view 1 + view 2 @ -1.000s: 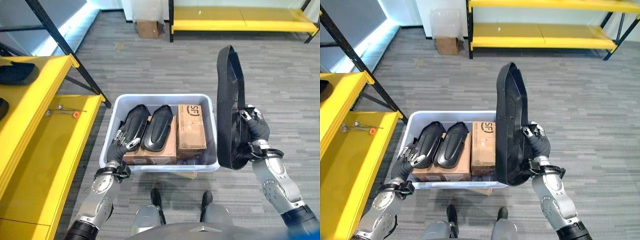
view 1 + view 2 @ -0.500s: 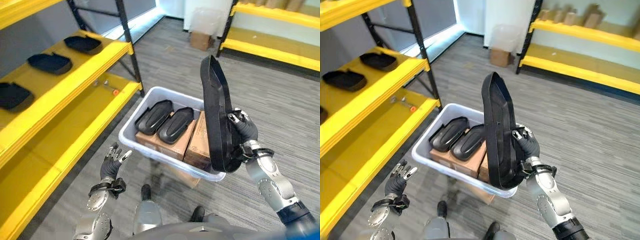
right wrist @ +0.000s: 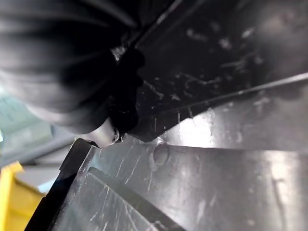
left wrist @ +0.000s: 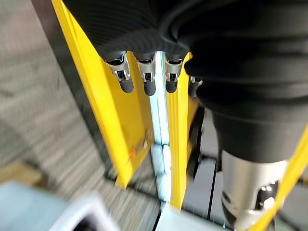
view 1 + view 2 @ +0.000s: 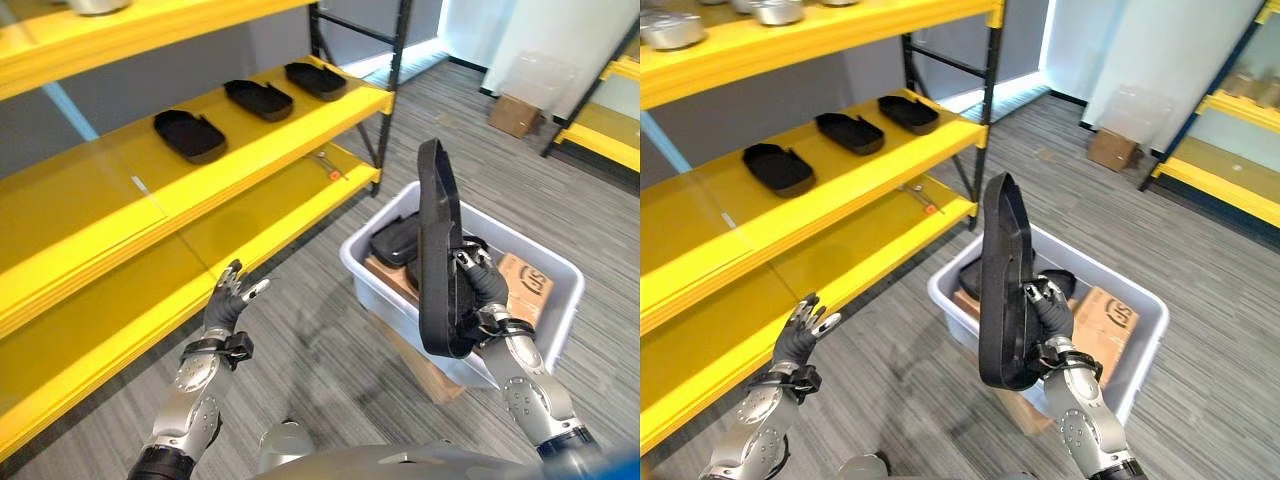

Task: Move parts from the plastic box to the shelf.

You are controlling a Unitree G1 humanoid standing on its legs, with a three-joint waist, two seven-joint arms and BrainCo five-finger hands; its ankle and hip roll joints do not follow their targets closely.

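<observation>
Black, long and shell-shaped, the plastic part (image 5: 436, 250) stands upright at centre right, clasped by the right hand (image 5: 477, 285) above the grey plastic box (image 5: 560, 295). Left hand (image 5: 227, 300), fingers spread, hovers lower left beside the yellow shelf (image 5: 200, 190).

At the left of the frame the yellow shelf (image 5: 120, 200) runs back toward the upper centre. Its middle board carries three black parts (image 5: 778, 167) in a row along its far stretch; the near stretch at centre left is bare, with free height under the board above. The lower board (image 5: 150, 300) is open too, save a small tool (image 5: 327, 163) near its far end. A black upright post (image 5: 987, 120) stands at the shelf's far corner. Bare grey floor (image 5: 320, 360) separates the shelf from the plastic box (image 5: 555, 300) at centre right (cardboard boxes (image 5: 528, 282) and dark parts fill its inside).
</observation>
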